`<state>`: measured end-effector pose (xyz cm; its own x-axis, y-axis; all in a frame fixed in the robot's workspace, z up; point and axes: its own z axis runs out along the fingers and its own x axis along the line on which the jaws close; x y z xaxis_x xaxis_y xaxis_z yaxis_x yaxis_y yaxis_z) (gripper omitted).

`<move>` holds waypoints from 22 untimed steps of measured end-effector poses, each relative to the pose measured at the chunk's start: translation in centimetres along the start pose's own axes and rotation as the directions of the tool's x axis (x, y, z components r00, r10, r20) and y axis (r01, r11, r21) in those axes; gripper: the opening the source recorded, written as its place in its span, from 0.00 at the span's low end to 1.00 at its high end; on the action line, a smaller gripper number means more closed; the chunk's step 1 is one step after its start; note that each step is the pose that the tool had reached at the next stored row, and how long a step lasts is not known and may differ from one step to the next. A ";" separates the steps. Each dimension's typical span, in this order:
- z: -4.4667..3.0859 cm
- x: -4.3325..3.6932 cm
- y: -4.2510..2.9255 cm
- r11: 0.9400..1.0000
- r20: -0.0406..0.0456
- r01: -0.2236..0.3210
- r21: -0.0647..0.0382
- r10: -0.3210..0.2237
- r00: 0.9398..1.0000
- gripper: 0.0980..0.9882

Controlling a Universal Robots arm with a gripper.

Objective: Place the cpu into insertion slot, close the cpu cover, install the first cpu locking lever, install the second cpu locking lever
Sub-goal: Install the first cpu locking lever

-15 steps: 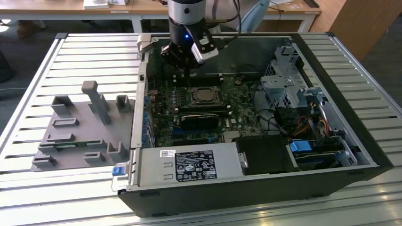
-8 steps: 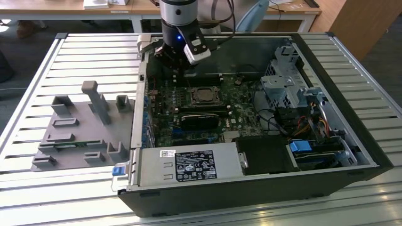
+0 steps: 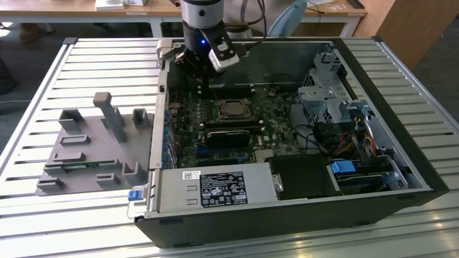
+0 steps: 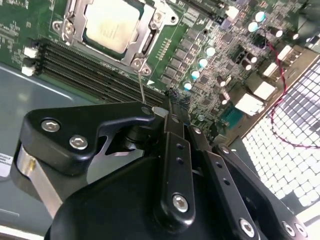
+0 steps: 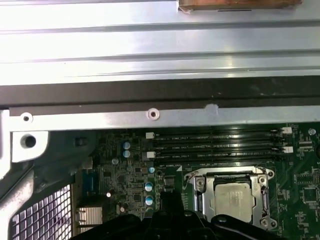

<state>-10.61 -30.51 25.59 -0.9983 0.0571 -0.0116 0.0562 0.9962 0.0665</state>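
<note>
Silvery-beige cpu (image 4: pixel 107 22) sits in the insertion slot (image 4: pixel 60 26), with the cpu cover (image 4: pixel 141 37) lying flat around it.
From my console, the gripper (image 4: pixel 170 106) hangs near the socket's corner with its fingers drawn together. A thin wire lever (image 4: pixel 141 85) runs from that corner to the tips, and I cannot tell whether they pinch it.

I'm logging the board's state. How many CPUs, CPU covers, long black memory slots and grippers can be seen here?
cpu: 1
cpu cover: 1
memory slots: 8
gripper: 1
Total: 11
</note>
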 end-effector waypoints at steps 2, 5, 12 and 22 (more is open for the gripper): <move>0.05 0.01 0.19 1.000 0.000 0.002 0.000 -0.002 1.000 0.01; 0.11 0.02 0.44 1.000 0.000 0.002 0.000 -0.002 1.000 0.01; 0.19 -0.48 0.70 1.000 0.000 0.002 0.000 -0.002 1.000 0.01; 0.30 -2.42 0.95 1.000 0.000 0.002 0.000 -0.002 1.000 0.01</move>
<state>-8.14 -29.68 25.38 -0.9984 0.0547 -0.0116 0.0538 0.9963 0.0665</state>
